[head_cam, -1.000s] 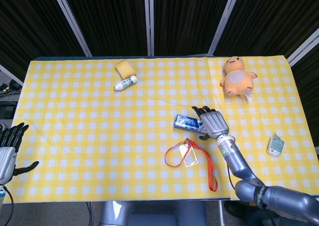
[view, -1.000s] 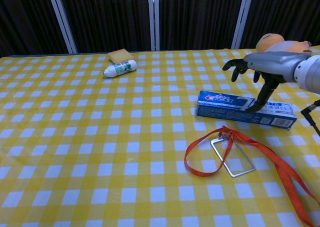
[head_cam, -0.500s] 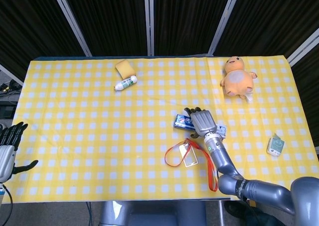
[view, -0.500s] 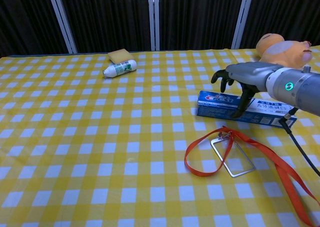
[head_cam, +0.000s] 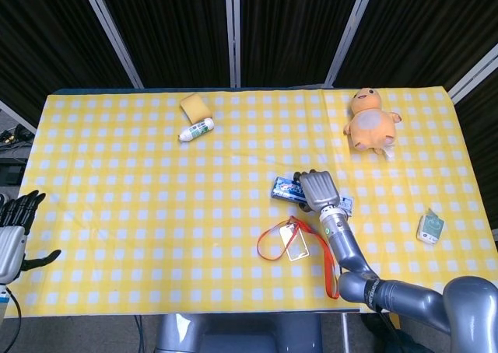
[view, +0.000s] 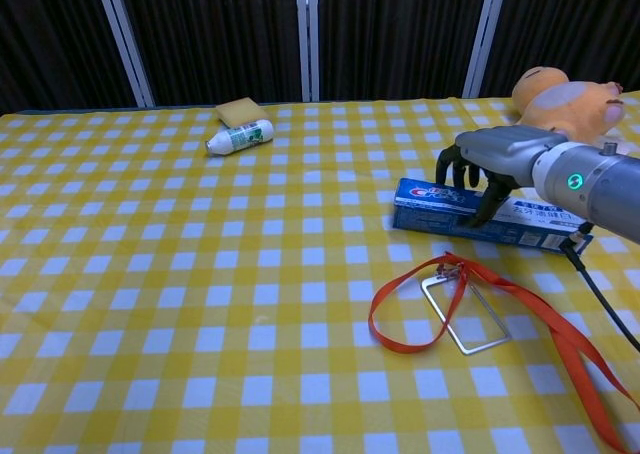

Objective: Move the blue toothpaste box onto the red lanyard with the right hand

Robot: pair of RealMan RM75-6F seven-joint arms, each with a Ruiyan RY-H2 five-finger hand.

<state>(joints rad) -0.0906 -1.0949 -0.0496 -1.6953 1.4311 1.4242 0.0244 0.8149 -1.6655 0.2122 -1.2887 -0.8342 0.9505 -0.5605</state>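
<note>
The right hand (view: pixel 478 166) is set over the long blue cardboard toothpaste box (view: pixel 487 218), its dark fingers (view: pixel 447 166) curled down across the box's top and far edge while the thumb is pressed against the near face; the box is thus gripped but is seen lying flat on the yellow-and-white checked tablecloth (view: pixel 200 304). Just in front of the box, apart from it, the red fabric lanyard (view: pixel 505 299) with its clear rectangular badge holder (view: pixel 464 314) is spread on the cloth. Further off, an orange plush toy (head_cam: pixel 370 120) is seen behind the hand, a small green-and-white carton (head_cam: pixel 429 228) to its right, and a white bottle with green label (view: pixel 239 136) beside a yellow sponge (view: pixel 239 111) at the far left. The left hand (head_cam: pixel 14 232) is held off the table's edge, fingers spread, with nothing in it
</note>
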